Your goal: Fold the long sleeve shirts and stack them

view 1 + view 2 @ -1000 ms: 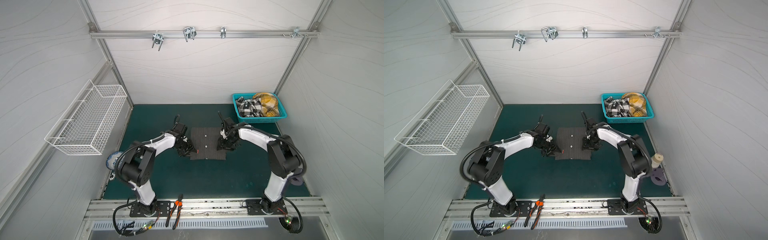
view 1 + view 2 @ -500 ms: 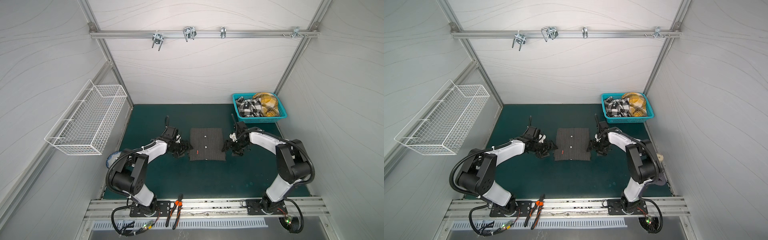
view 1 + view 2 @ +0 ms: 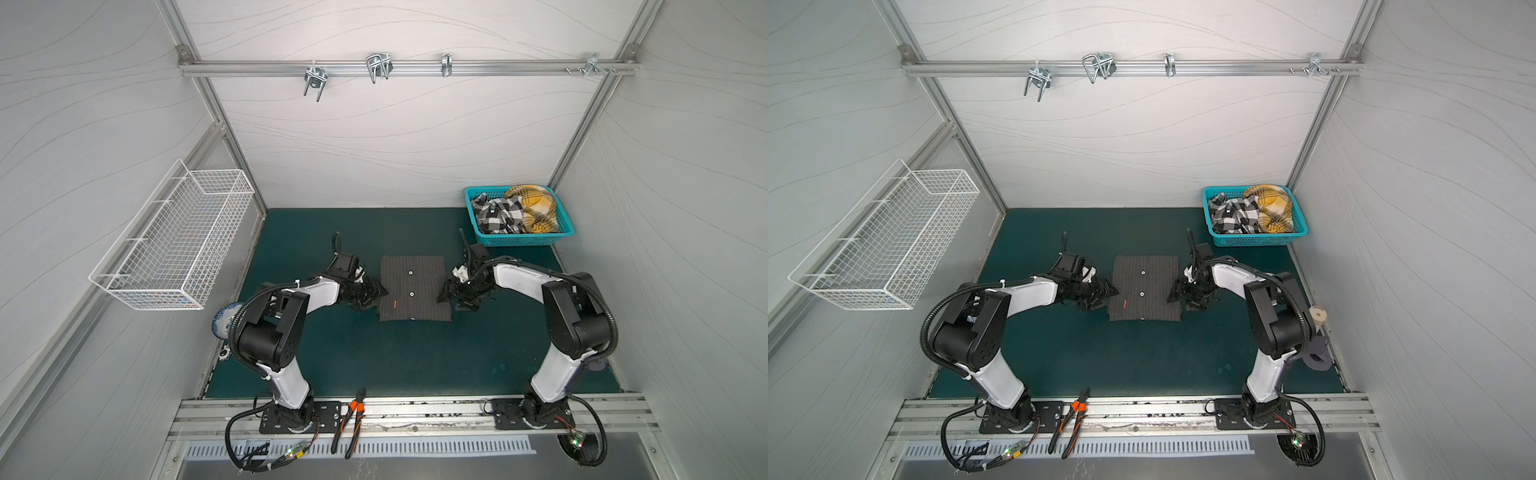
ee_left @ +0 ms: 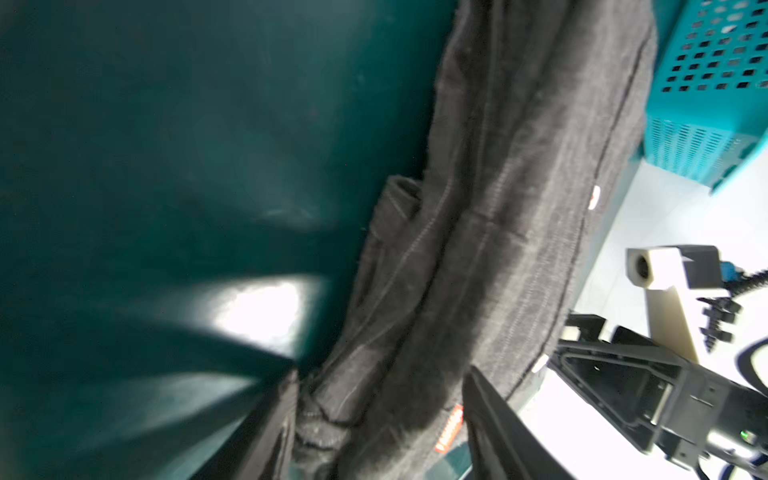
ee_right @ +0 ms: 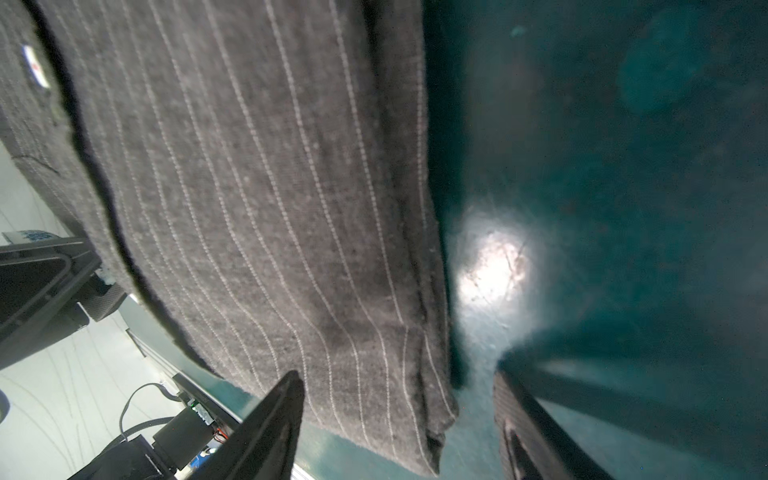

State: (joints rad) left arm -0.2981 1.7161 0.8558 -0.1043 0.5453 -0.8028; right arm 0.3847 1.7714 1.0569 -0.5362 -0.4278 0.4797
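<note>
The dark pinstriped shirt point(image 3: 414, 293) lies folded into a flat rectangle, buttons up, mid-table point(image 3: 395, 357). My left hand point(image 3: 376, 299) and right hand point(image 3: 449, 300) sit at its side edges, fingers apart around the cloth's edge, not clamped. Next, I judge, each hand must slip a finger under its side and close evenly, so the fold survives the lift to a stacking spot. Sleeves and collar are tucked out of sight, and the blurred wrist views don't show whether any finger is already underneath.
</note>
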